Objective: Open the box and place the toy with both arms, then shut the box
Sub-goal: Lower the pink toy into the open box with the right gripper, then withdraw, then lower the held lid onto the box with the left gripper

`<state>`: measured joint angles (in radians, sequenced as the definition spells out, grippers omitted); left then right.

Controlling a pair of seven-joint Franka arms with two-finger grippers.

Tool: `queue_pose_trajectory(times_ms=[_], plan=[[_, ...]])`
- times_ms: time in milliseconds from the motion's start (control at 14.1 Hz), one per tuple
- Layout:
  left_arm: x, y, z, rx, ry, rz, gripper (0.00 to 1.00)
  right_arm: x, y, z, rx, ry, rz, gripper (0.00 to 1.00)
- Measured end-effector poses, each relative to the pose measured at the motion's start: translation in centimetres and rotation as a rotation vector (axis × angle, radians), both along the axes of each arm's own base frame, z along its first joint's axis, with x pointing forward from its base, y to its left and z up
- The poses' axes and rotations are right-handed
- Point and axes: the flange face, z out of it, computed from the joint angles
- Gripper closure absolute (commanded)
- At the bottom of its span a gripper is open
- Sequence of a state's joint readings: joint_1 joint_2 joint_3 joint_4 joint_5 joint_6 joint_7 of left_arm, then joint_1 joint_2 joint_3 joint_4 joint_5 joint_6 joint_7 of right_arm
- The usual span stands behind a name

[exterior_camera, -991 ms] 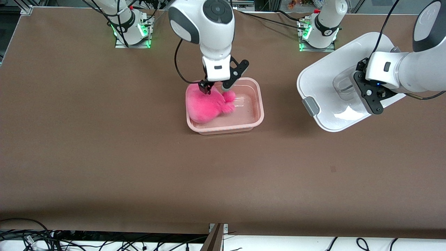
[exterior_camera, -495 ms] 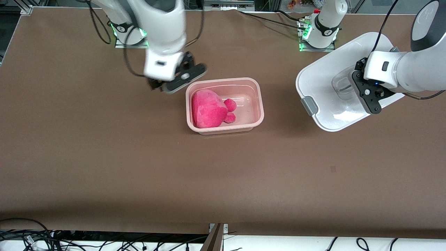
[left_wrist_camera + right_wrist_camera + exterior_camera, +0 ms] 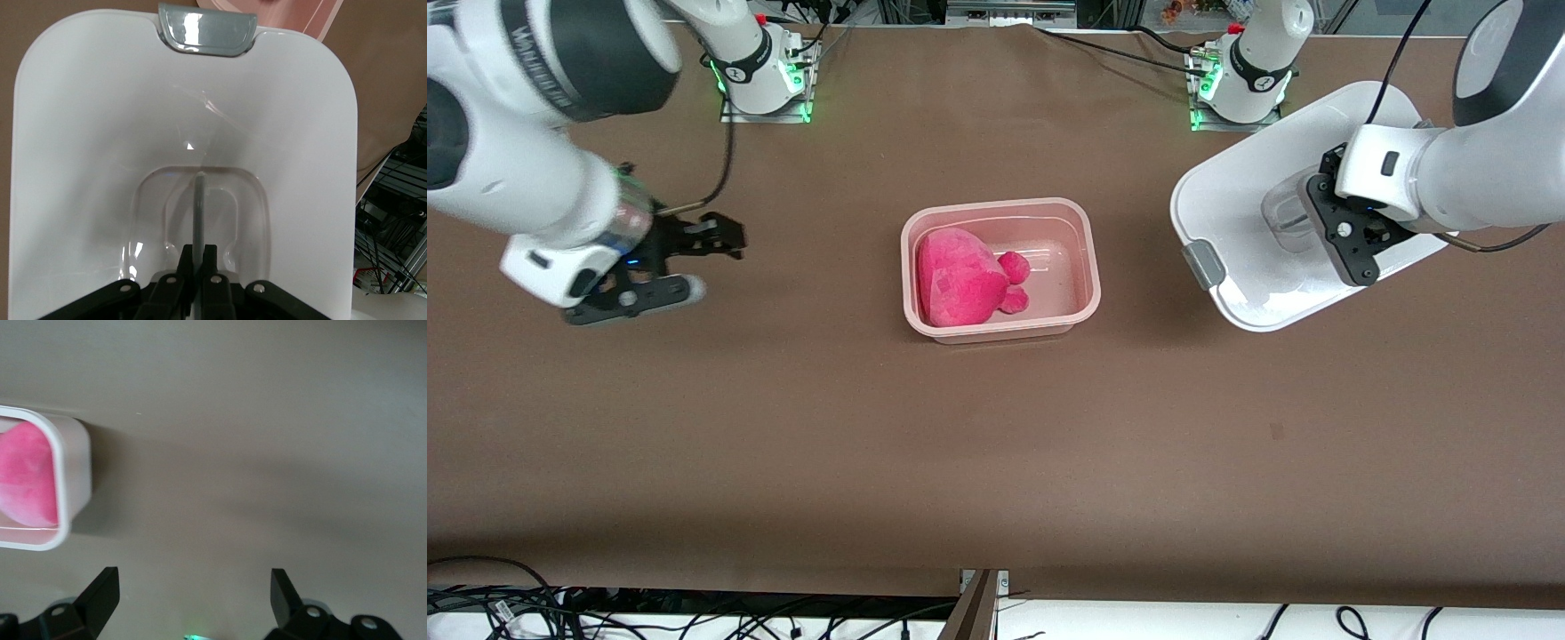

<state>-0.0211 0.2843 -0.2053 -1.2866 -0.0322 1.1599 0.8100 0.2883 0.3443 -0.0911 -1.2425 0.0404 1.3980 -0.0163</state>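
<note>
- The box [image 3: 1000, 271] is standing open near the middle of the table [image 3: 996, 444], and its pale pink rim is showing all around.
- The toy [image 3: 965, 277] is lying inside the box, in the part toward the right arm's end of the table; its two small round pieces are pointing toward the bare part of the box floor.
- The lid [image 3: 1254, 267] is not sitting on the box. It is hanging tilted in the air over the table toward the left arm's end, apart from the box, with one grey clip [image 3: 1200, 264] on the edge that is facing the box.
- The left gripper [image 3: 1316, 218] is holding the lid: in the left wrist view the left gripper [image 3: 198, 257] is showing its two black fingers [image 3: 188, 261] pressed tight together on the thin grey handle [image 3: 198, 207] in the recess of the lid.
- The right gripper [image 3: 703, 262] is hanging over bare table toward the right arm's end, well apart from the box, and it is carrying nothing.
- In the right wrist view the right gripper [image 3: 193, 590] is keeping its fingertips [image 3: 103, 587] wide apart, with only the brown table between them; a corner of the box [image 3: 67, 480] with the pink toy [image 3: 27, 473] is visible at the edge of that view.
</note>
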Motion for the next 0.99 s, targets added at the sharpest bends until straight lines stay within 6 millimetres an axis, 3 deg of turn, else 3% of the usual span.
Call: queue_pose_trajectory(times_ms=[142, 283, 425, 637, 849, 991], plan=[[-0.5, -2.2, 0.0, -0.001, 0.001, -0.038, 1.0, 0.2, -2.9, 0.1, -0.015, 0.014, -0.032, 0.0], [-1.3, -5.5, -0.3, -0.004, 0.006, -0.097, 1.0, 0.0, -4.9, 1.4, -0.014, 0.001, -0.06, 0.0], [-2.2, -10.4, -1.4, -0.01, 0.003, -0.177, 1.0, -0.9, -7.3, 3.3, -0.015, -0.007, -0.095, 0.0], [-2.3, -17.5, -5.2, -0.044, -0.026, -0.25, 1.0, -2.3, -12.8, 4.5, -0.01, -0.012, -0.174, 0.0], [-2.3, -24.5, -9.0, -0.12, -0.101, -0.265, 1.0, -4.0, -14.2, 4.6, -0.025, -0.008, -0.187, 0.0], [-3.5, -29.5, -10.8, -0.157, -0.16, -0.304, 1.0, -5.2, -14.4, 5.0, -0.023, -0.01, -0.186, 0.0]])
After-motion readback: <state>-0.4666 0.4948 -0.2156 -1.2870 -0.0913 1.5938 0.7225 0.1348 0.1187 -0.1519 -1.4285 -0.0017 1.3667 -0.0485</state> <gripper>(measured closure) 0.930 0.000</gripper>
